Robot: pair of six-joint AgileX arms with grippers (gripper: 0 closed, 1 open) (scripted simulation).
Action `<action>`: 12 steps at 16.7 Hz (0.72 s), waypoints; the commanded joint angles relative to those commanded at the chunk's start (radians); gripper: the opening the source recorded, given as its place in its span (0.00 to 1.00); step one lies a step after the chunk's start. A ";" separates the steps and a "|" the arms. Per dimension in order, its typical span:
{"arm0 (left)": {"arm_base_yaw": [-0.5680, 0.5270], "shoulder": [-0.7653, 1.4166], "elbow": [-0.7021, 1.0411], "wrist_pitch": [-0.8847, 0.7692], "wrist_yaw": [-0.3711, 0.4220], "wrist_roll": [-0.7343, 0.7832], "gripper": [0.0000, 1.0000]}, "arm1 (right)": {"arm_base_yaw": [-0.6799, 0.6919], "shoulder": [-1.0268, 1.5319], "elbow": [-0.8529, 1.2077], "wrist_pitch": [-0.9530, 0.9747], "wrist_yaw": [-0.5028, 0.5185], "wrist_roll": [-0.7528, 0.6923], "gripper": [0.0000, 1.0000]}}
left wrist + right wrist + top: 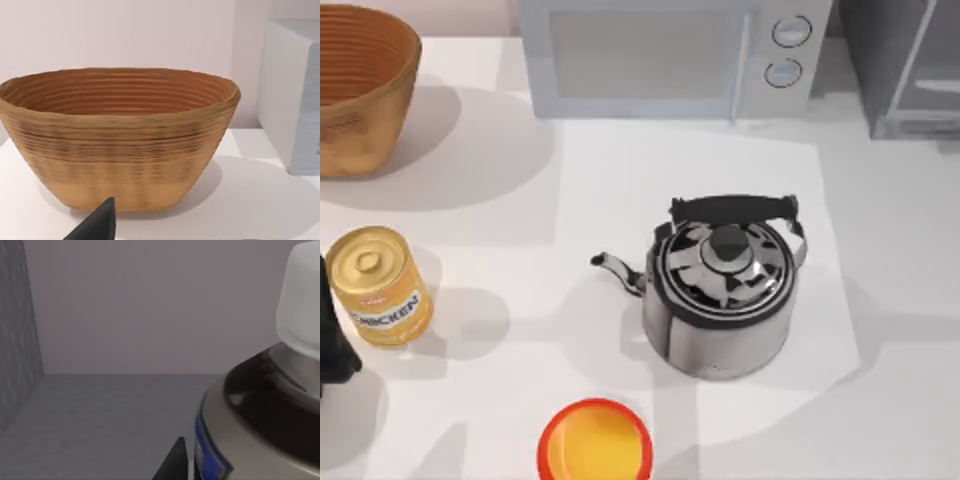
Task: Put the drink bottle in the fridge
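The drink bottle [260,410] looms close in the right wrist view, with a white cap, a dark body and a blue label. It is inside the fridge [110,405], whose grey floor and walls surround it. A dark part of my right gripper [174,464] shows right beside the bottle; contact cannot be judged. From above, the fridge [905,70] is the grey cabinet at the back right corner. My left arm [332,340] is parked at the table's left edge, its gripper [95,226] facing the basket.
A woven basket [360,90] stands at the back left and a light grey microwave [670,55] at the back middle. A steel kettle [720,290] occupies the centre. A yellow CHICKEN can [382,285] is at the left, a red-rimmed bowl [595,442] at the front.
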 joint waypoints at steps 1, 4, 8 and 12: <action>0.000 0.000 0.000 0.000 0.000 0.000 1.00 | 0.003 0.016 0.029 -0.012 0.003 0.003 0.01; 0.000 0.000 0.000 0.000 0.000 0.000 1.00 | 0.011 0.080 0.151 -0.062 0.016 0.010 0.01; 0.000 0.000 0.000 0.000 0.000 0.000 1.00 | 0.026 0.177 0.341 -0.154 0.038 0.004 0.01; 0.000 0.000 0.000 0.000 0.000 0.000 1.00 | 0.044 0.238 0.462 -0.220 0.048 -0.005 0.01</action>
